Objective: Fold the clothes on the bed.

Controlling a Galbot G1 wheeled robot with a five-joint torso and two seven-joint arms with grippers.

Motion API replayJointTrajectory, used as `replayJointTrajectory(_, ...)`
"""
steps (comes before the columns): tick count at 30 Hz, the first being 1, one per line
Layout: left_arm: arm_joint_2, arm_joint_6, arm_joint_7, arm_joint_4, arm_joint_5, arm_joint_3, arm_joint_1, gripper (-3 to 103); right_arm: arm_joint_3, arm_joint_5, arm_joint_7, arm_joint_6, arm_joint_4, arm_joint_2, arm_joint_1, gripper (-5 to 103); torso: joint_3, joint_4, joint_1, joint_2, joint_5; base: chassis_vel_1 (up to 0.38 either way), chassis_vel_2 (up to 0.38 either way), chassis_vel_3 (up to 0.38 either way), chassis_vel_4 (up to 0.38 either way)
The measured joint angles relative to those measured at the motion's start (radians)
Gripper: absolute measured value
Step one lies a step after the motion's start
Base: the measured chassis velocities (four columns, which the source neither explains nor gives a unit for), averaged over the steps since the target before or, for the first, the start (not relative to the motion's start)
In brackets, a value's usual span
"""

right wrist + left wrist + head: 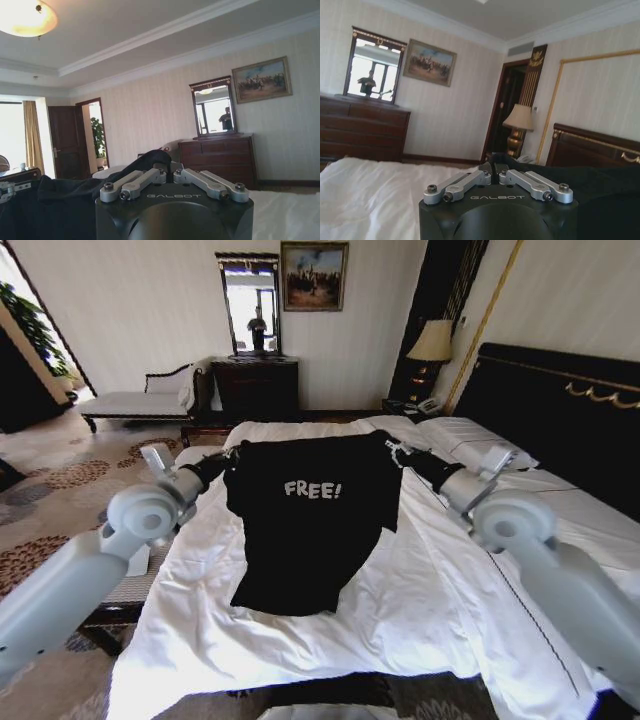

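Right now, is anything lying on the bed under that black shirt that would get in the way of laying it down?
Nothing visible: both tools hold the T-shirt up over bare white bed sheet.

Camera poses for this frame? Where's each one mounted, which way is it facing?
Head: on the head, facing forward and down at the bed; both arms hold up the black T-shirt.
Left wrist: behind the left gripper, facing the dresser wall.
Right wrist: behind the right gripper, facing that wall too.
Shared: mirror and painting.
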Motion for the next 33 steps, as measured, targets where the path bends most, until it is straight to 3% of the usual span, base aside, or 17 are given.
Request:
replayJointTrajectory(7,0.063,0.009,-0.007,-0.054,-0.093,-0.061,-0.048,2,-0.085,0.101,0.068,-0.020,0.056,-0.058,0.161,1,0.000,0.0003,0.000,0.000,-0.0001,0.000,0.000,0.000,0.000)
replayJointTrajectory(13,0.118,0.012,-0.010,-0.083,-0.144,-0.139,-0.033,2,-0.076,0.166,0.098,-0.022,0.058,-0.080,0.202,1,0.000,0.0004,0.000,0.000,-0.0001,0.000,0.000,0.000,0.000)
replayJointTrajectory(16,0.174,0.015,-0.017,-0.114,-0.185,-0.182,-0.038,2,-0.003,0.205,0.112,-0.019,0.057,-0.108,0.178,1,0.000,0.0003,0.000,0.000,0.0001,0.000,0.000,0.000,0.000)
replayJointTrajectory(19,0.186,0.016,-0.020,-0.129,-0.195,-0.192,-0.039,2,0.040,0.221,0.117,-0.016,0.067,-0.117,0.153,1,0.000,0.0003,0.000,0.000,0.0002,0.000,0.000,0.000,0.000)
replayJointTrajectory(23,0.207,0.020,-0.028,-0.198,-0.218,-0.215,-0.009,2,0.235,0.274,0.119,-0.009,0.130,-0.155,-0.016,1,0.000,0.0000,0.000,0.000,-0.0001,0.000,0.000,0.000,0.000)
replayJointTrajectory(27,0.222,0.021,-0.033,-0.234,-0.239,-0.227,-0.002,2,0.302,0.289,0.123,-0.008,0.176,-0.168,-0.102,1,0.000,-0.0003,0.000,0.000,0.0003,0.000,0.000,0.000,0.000)
replayJointTrajectory(33,0.301,0.037,-0.028,-0.274,-0.313,-0.259,-0.010,2,0.345,0.333,0.160,-0.008,0.254,-0.174,-0.147,1,0.000,0.0005,0.000,0.000,-0.0001,0.000,0.000,0.000,0.000)
